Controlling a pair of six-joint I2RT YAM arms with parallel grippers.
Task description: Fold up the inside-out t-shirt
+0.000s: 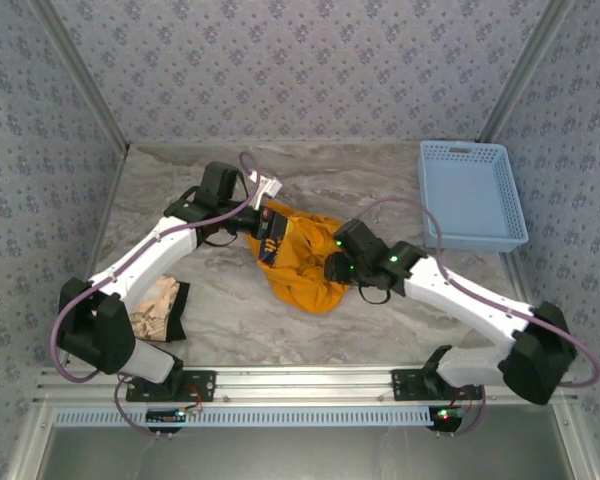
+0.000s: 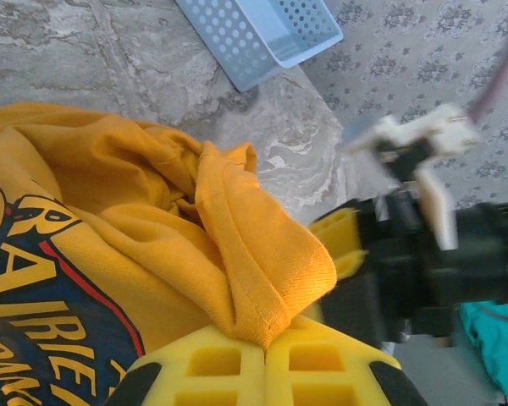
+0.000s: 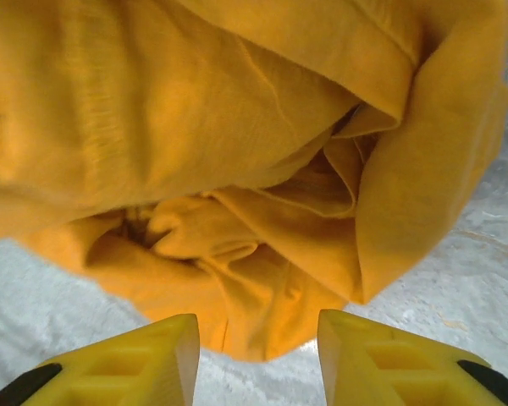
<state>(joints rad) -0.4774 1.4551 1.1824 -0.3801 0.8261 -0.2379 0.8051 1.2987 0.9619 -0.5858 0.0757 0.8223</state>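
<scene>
The orange t-shirt (image 1: pixel 305 265) is bunched up on the table (image 1: pixel 230 315) — one hem is pinched tight in the left gripper (image 2: pixel 265 345), while the right gripper (image 3: pixel 258 351) is held apart just short of it, seemingly not touching.

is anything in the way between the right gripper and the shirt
Nothing visible: the right gripper stands open right at the t-shirt, at its bunched edge, with no other thing between them.

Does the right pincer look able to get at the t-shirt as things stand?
Probably yes: the right pincer stands open with the bunched t-shirt just ahead of it, and nothing lies between them.
</scene>
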